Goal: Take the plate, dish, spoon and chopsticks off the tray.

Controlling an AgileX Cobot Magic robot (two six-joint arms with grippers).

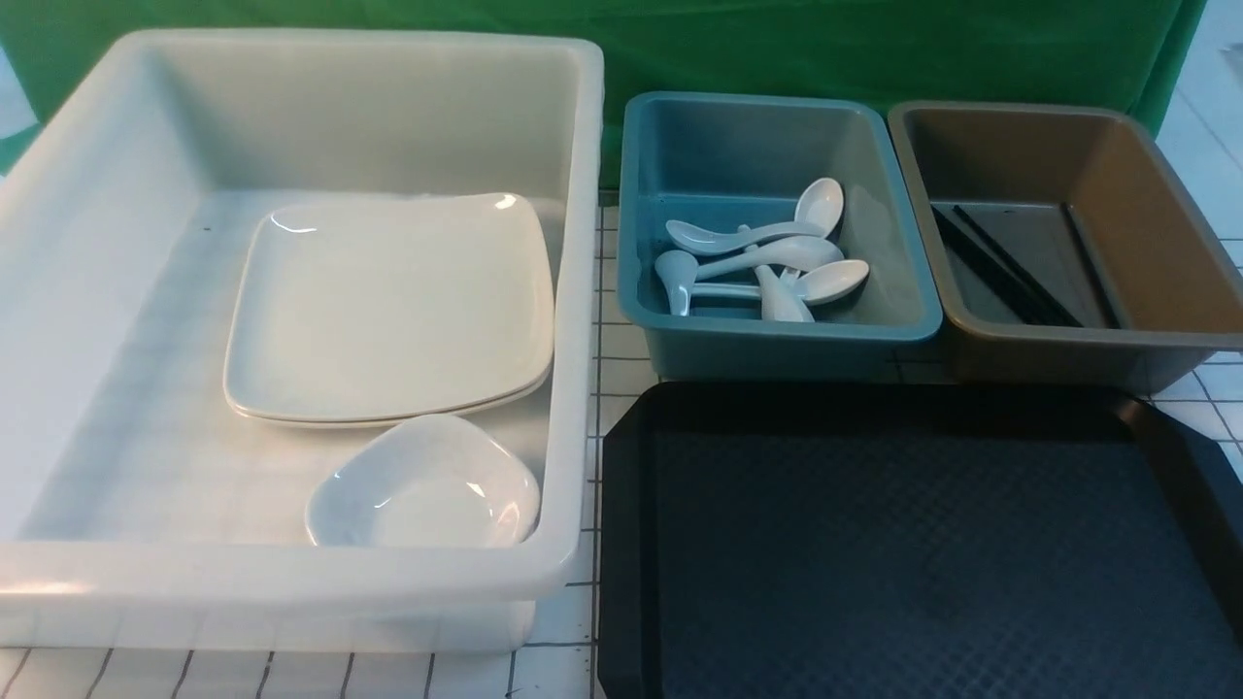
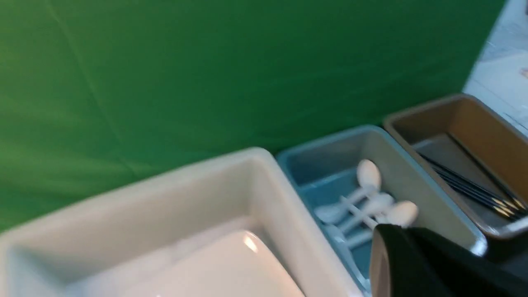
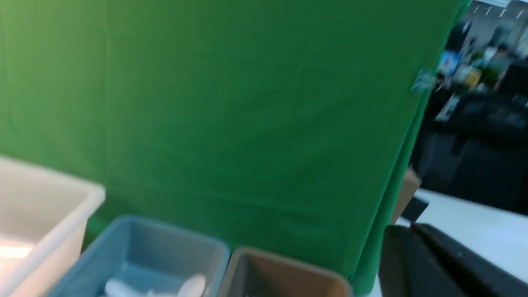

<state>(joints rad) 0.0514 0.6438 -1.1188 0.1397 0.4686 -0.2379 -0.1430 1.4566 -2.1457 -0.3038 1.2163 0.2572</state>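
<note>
In your front view, take the tray [image 1: 913,544] as the landmark: its black diamond-textured floor is bare. Just to its left stands the white bin [image 1: 291,582], and inside it the plate [image 1: 388,306] lies flat, stacked on another like it, with the small dish [image 1: 422,485] on the bin floor at the plate's near edge, toward the corner closest to the tray. Directly behind the tray sits the teal bin [image 1: 777,335], holding a loose heap of white spoons [image 1: 767,257]. Behind the tray's far right corner is the brown bin [image 1: 1068,340], with the chopsticks [image 1: 1010,267] lying on its floor among other black sticks. Neither arm shows in this view.

In your left wrist view, which is blurred, the same white bin [image 2: 264,198], teal bin [image 2: 429,198] and brown bin [image 2: 486,123] stand in a row before the green backdrop [image 2: 206,74]. The spoons [image 2: 371,202] and the gold-tipped chopsticks [image 2: 474,189] lie in their bins. A dark part of the left gripper [image 2: 433,264] fills one corner; its jaws are clenched on nothing.

In your right wrist view, also blurred, you see mostly backdrop [image 3: 247,103], with the rims of the three bins low in the picture. A dark edge of the right gripper [image 3: 437,264] shows, its jaws likewise closed and empty.
</note>
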